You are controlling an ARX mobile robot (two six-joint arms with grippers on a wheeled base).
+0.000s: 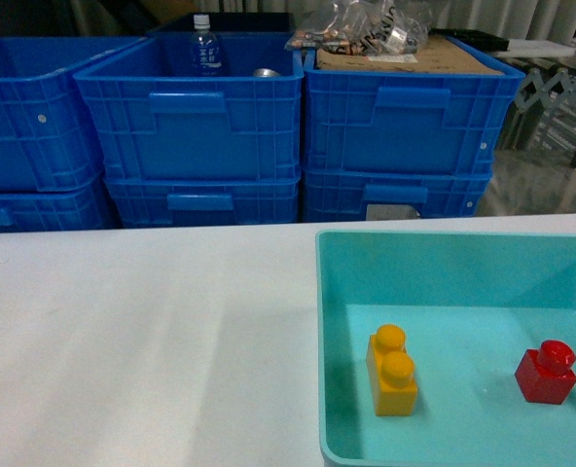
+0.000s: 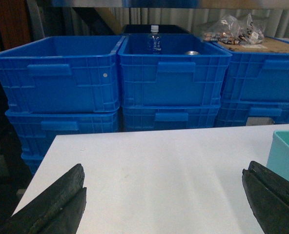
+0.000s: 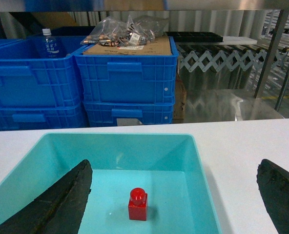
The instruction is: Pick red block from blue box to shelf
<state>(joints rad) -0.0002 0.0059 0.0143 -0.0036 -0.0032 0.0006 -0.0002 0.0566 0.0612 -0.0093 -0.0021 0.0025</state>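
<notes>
The red block [image 1: 547, 372] stands upright on the floor of the blue box [image 1: 434, 269], near its right side. In the right wrist view the red block [image 3: 137, 204] sits a little left of centre between the wide-apart fingers of my right gripper [image 3: 174, 168], which hangs open above the blue box [image 3: 120, 150] with nothing held. My left gripper [image 2: 163, 180] is open over bare white table, left of the box's corner [image 2: 286, 156]. Steel shelf parts show as an upright [image 3: 269, 53] and a top rail [image 2: 134, 3]. Neither gripper appears in the head view.
An orange-yellow two-stud brick [image 1: 393, 372] lies in the box left of the red block. Beyond the white table [image 1: 142, 331], dark blue crates [image 1: 200, 117] are stacked in a row; one holds a bottle [image 1: 204, 47], another cardboard with plastic bags [image 1: 366, 34].
</notes>
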